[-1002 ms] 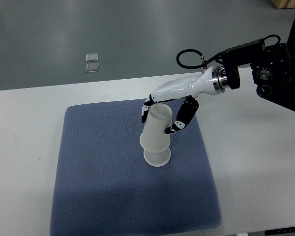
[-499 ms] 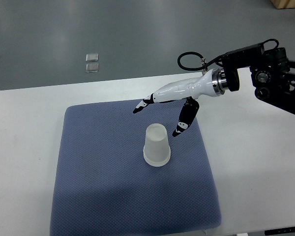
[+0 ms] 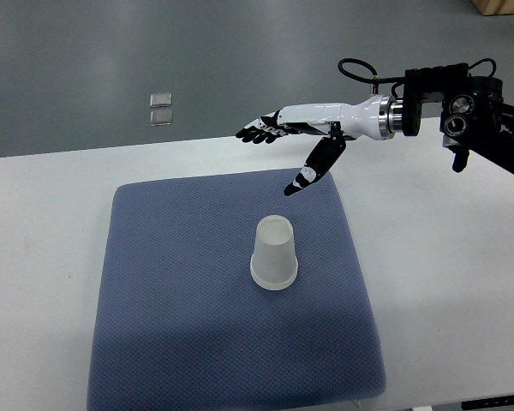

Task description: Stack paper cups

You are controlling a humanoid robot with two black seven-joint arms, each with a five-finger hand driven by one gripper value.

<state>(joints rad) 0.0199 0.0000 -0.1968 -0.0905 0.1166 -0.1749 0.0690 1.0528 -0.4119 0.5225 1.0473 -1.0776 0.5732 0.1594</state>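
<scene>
Top view showed the right robot hand (image 3: 293, 144) reaching in from the right edge, held in the air above the far edge of the blue mat (image 3: 180, 325). Its fingers (image 3: 259, 132) were stretched out flat and spread toward the left, the thumb (image 3: 304, 178) angled down toward the mat, and it gripped nothing. The white paper cups (image 3: 273, 253) stood upside down near the middle of the mat, wider rim on the fabric and narrow base up, apart from the robot hand and nearer the camera than it. How many cups were nested there could not be told. The mat lay on the white bench (image 3: 445, 282). Two small clear squares (image 3: 161, 109) sat on the grey floor (image 3: 240, 60) beyond the bench's far edge.
</scene>
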